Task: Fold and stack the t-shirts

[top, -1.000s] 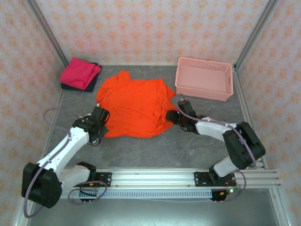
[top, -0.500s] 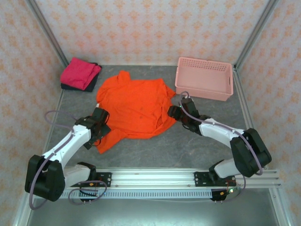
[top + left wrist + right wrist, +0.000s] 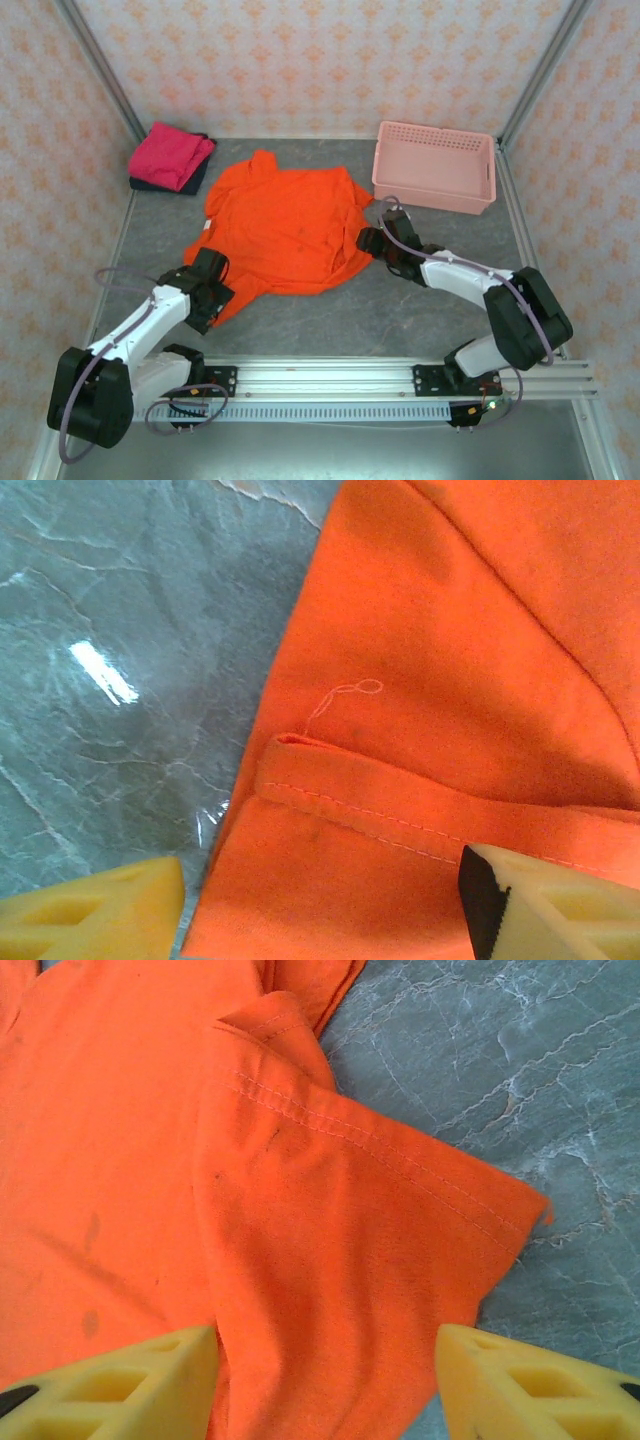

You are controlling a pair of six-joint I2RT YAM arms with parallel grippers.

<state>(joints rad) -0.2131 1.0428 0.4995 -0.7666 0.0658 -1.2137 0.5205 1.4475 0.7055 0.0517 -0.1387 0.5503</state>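
Far left, one magenta t-shirt (image 3: 170, 152) sat on one navy t-shirt (image 3: 197, 176). The left gripper (image 3: 320, 885) hung released over the orange t-shirt (image 3: 285, 225), which lay mid-table, collar pointing left, long axis left-to-right. The right gripper (image 3: 325, 1355) was spread over its bottom hem, gripping nothing. One basket (image 3: 430, 190) sat far right.

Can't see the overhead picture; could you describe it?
An orange t-shirt lies spread on a grey table, the left gripper at its near-left corner and the right gripper at its right edge. A folded pink shirt sits on a dark one at back left, a pink basket at back right.
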